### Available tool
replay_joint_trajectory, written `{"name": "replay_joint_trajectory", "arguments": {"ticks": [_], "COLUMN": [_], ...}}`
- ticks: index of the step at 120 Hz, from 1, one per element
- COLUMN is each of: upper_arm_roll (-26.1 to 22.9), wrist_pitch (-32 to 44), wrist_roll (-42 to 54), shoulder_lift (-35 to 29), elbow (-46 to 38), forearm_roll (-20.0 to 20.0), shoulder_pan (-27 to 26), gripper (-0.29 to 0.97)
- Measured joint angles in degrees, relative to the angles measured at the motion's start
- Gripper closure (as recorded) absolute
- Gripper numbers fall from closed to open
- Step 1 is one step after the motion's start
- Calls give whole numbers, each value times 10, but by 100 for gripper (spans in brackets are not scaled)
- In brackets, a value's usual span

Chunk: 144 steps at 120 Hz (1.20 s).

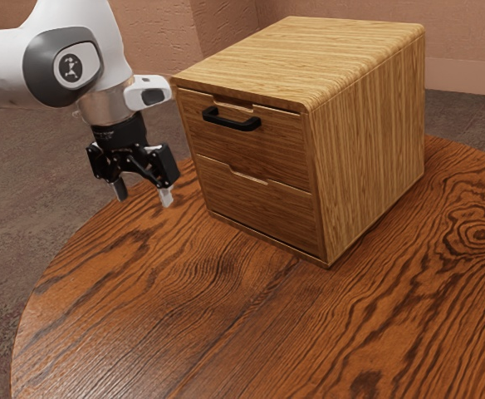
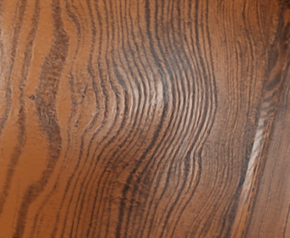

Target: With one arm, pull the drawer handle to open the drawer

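gripper [image 1: 143,193] – fingers wide apart, holds nothing, touches nothing | table [image 1: 226,316] below it | handle [image 1: 232,121] near, higher – apart from fingers

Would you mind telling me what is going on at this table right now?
A Franka arm is set to open the top drawer of a wooden cabinet on the round table. Its end effector hangs open, pointing down over the table, toward the exterior view's left of the cabinet and lower than the black handle. It touches nothing, and both drawers look shut.
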Motion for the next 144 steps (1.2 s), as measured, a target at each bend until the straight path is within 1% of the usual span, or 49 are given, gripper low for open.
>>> {"name": "replay_joint_trajectory", "arguments": {"ticks": [16,26,34,38,43,50,56,61,78,90,99,120,137,144], "upper_arm_roll": [1,8,9,7,5,-2,-12,-17,-22,-23,-23,-19,-13,-2], "wrist_pitch": [0,0,-5,-12,-24,-36,-40,-36,7,36,58,87,99,106], "wrist_roll": [-1,-1,-3,-9,-23,-54,-98,-144,-314,-413,-477,-599,-675,-702], "shoulder_lift": [0,0,-3,-12,-30,-56,-66,-66,-47,-26,-20,-37,-35,-41], "elbow": [0,-1,3,22,49,66,71,72,68,66,67,67,65,53], "forearm_roll": [-1,-16,-36,-40,-43,-47,-50,-50,-46,-15,-3,-7,-13,-13], "shoulder_pan": [6,7,19,28,34,46,60,60,25,-2,-24,-74,-112,-138], "gripper": [0,0,0,0,0,0,0,0,0,0,0,0,0,0]}}
